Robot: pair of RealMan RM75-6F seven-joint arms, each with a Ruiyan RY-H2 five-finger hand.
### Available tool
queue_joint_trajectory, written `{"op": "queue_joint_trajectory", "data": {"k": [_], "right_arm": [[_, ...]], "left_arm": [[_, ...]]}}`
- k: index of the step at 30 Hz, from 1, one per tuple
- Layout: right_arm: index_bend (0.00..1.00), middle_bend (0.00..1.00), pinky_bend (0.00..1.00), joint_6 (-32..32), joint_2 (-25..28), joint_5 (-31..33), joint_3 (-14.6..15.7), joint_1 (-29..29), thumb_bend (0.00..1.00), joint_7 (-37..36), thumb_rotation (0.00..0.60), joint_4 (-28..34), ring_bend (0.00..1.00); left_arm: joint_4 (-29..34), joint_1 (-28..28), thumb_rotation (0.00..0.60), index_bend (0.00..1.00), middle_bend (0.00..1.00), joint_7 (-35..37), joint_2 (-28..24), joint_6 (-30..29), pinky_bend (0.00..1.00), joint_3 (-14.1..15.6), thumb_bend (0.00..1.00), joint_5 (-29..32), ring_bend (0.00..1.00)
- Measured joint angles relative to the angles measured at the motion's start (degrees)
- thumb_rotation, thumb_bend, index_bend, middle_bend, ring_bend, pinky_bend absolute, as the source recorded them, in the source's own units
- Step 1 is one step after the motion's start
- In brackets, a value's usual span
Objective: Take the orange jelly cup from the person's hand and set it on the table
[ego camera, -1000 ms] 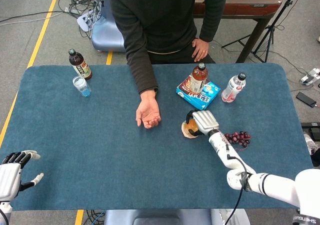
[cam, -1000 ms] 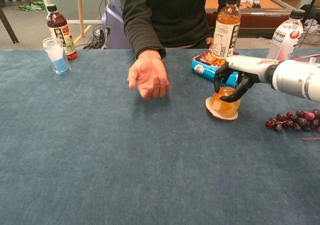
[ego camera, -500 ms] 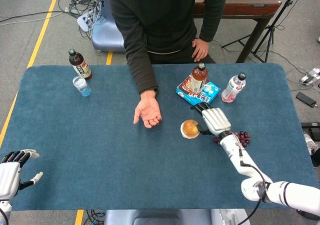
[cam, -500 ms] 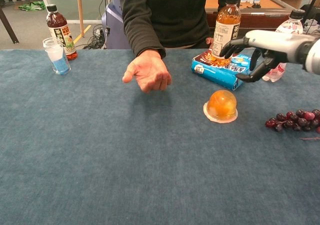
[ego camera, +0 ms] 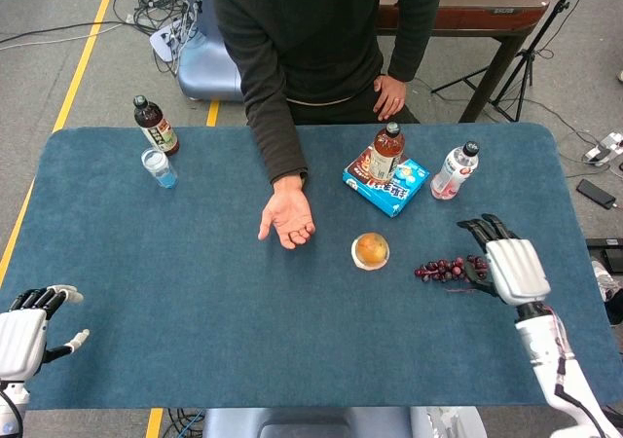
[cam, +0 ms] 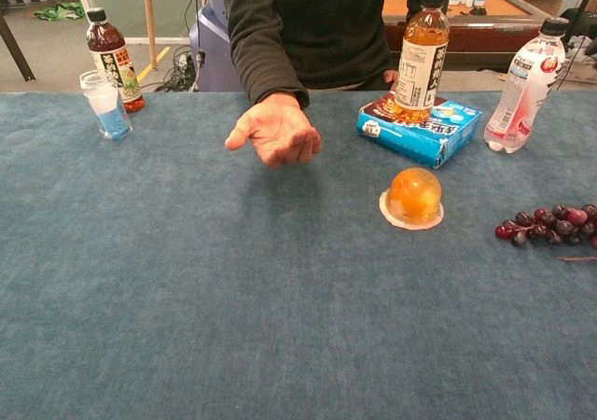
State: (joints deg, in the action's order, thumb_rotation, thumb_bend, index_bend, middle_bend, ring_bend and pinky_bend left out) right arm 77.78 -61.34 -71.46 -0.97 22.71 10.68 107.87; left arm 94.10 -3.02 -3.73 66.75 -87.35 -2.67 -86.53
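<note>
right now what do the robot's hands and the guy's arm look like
The right hand has a white boxy back and black fingers, on a slim white forearm with a thin cable. The left hand looks the same: white shell, dark fingers. The person's hand is bare below a dark long sleeve.

jelly cup (ego camera: 371, 251) between person's hand (ego camera: 289, 218) and grapes (ego camera: 450, 268), on table (ego camera: 195, 292)

The table (cam: 187, 299) is covered in matt, slightly napped blue cloth. The orange jelly cup (cam: 415, 196) is seen as glossy, translucent plastic. The right robot hand (ego camera: 514, 268) is cased in smooth white shell, probably plastic
</note>
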Motion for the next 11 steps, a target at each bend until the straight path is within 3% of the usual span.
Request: {"op": "queue_joint_trajectory", "data": {"k": [11], "right_arm": [[0.19, 0.24, 0.37, 10.3, 1.61, -8.83, 4.64, -11.47, 0.41, -3.79, 0.6, -0.25, 0.1]], "left_arm": [[0.63, -1.09, 0.6, 0.4, 0.34, -1.05, 0.64, 0.68, 0.22, -0.46, 0.17, -0.08, 0.29]]}}
